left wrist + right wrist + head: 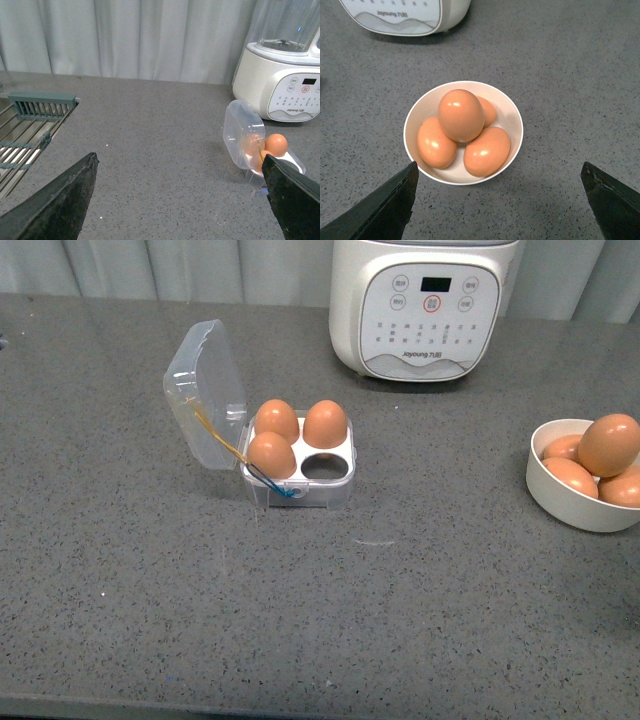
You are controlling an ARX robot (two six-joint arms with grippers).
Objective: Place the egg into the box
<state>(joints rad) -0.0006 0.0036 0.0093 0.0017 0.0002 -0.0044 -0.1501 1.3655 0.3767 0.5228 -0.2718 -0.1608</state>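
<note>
My right fingers (pixel 385 210), wide and empty, poised for the pick.
The smooth orange-brown egg (pixel 460 115) tops three others in the round white bowl (pixel 519 131), left of the midline between my spread fingers and below them. Closing off-centre could roll it off the pile or crack it. The clear plastic four-cell box (pixel 310 495), one cell free, stands well apart on the grey tabletop (pixel 400 620).

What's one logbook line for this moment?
clear plastic four-cell egg box: lid open, three eggs, one cell empty | white round bowl: four orange-brown eggs | right gripper: open over bowl | left gripper: open, empty
</note>
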